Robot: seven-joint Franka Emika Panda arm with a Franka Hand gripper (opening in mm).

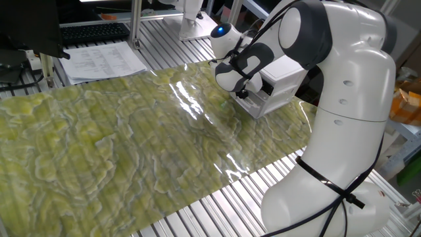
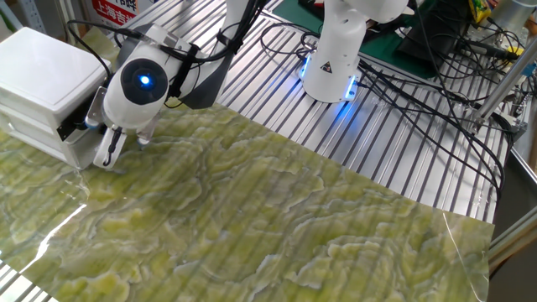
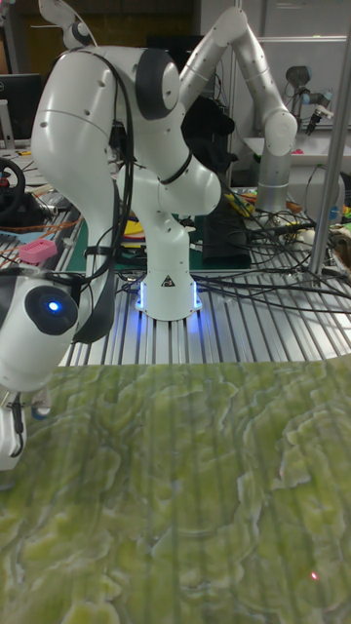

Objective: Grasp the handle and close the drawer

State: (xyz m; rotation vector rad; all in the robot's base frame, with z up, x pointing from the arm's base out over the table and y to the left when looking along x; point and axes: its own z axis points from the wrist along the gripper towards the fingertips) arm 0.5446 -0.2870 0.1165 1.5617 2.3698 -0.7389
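Observation:
The white two-tier cabinet [image 2: 42,71] stands at the mat's edge, also seen as the cabinet [image 1: 284,71] behind the arm. Its lower white drawer [image 2: 78,151] sticks out a little from the body; the drawer [image 1: 264,105] shows the same way from the other side. My gripper [image 2: 124,144] points down at the mat right against the drawer front, with its fingers closed on the drawer. The gripper [image 1: 242,94] and the gripper [image 3: 24,421] show little more. The handle is hidden behind my hand.
A green-yellow patterned mat [image 2: 252,218] covers the slatted metal table [image 2: 394,143]. The robot base [image 2: 334,59] and a tangle of black cables [image 2: 436,75] lie at the back. Papers [image 1: 105,60] and a keyboard [image 1: 95,31] sit beyond the mat.

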